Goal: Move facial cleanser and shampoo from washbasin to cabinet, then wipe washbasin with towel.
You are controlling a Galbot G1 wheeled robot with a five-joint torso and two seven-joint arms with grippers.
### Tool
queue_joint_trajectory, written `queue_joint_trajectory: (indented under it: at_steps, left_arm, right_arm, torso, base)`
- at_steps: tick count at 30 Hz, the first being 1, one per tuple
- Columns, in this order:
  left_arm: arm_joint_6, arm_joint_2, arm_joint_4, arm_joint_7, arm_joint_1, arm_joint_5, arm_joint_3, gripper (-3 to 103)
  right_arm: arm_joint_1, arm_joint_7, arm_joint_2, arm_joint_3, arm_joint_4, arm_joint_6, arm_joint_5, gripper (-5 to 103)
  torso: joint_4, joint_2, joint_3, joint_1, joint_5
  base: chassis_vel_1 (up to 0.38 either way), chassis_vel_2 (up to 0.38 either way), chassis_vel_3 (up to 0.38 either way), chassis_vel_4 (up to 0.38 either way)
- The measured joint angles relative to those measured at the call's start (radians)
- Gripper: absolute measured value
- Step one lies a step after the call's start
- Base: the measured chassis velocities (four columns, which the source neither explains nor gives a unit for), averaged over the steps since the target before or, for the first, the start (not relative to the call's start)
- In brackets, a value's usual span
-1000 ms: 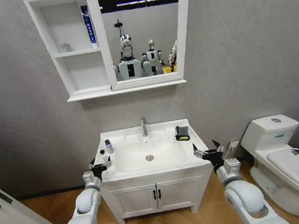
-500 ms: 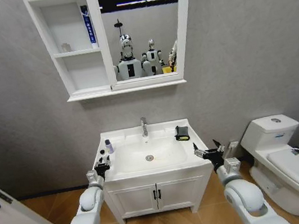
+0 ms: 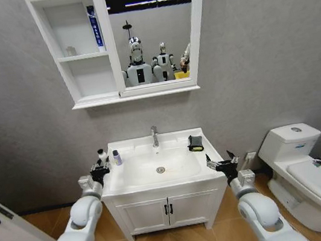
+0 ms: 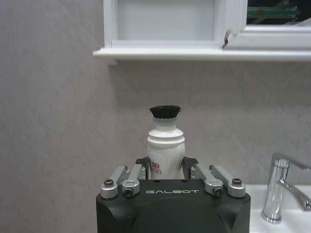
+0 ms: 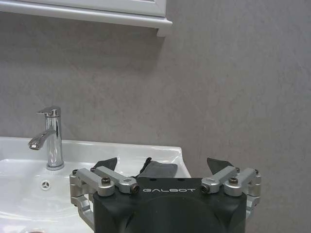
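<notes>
**Left gripper holds a white bottle beside the basin**

A grey-walled bathroom, with the white washbasin (image 3: 159, 169) on a low two-door vanity (image 3: 167, 211) and a toilet (image 3: 313, 179) to the robot's right. Above hangs the cabinet (image 3: 79, 48), its open shelves joined to a mirror (image 3: 152, 30); a blue tube (image 3: 94, 28) stands upright in the top visible compartment. The left gripper (image 3: 100, 166) is raised at the basin's left edge, fingers closed around a white bottle with a black cap (image 4: 165, 145), held upright just below the cabinet's underside in the left wrist view. A small bottle with a dark cap (image 3: 117, 158) stands on the basin's left rim, near the gripper. The towel (image 3: 195, 143) lies on the right rim, back from the bowl. The right gripper (image 3: 222, 164) hovers at the basin's front right corner, fingers spread wide and holding nothing, the chrome tap (image 5: 51, 138) beyond it
</notes>
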Motion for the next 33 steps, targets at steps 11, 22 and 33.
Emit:
queue_joint_trajectory:
  at_steps: [11,22,33]
  left_arm:
    - [0.176,0.265,0.076,-0.142,-0.501,-0.4,0.194,35]
    - [0.197,0.166,0.448,-0.092,-1.027,-0.437,0.503,35]
    - [0.182,-0.05,0.861,0.023,-1.263,-0.288,0.584,35]
  right_arm:
    - [0.029,-0.006,0.019,-0.037,-0.03,0.0,-0.027,100]
    - [0.019,-0.004,0.005,-0.019,-0.028,-0.005,-0.022,100]
    - [0.001,-0.003,0.011,0.01,-0.043,0.008,-0.022,100]
  torso:
    - [-0.0002,0.0,0.0,0.0,-0.0003]
    - [0.0006,0.0,0.0,0.0,-0.0001]
    - [-0.0001,0.0,0.0,0.0,0.0003]
  base:
    - [0.0,0.0,0.0,0.0]
    - [0.0,0.0,0.0,0.0]
    - [0.0,0.0,0.0,0.0]
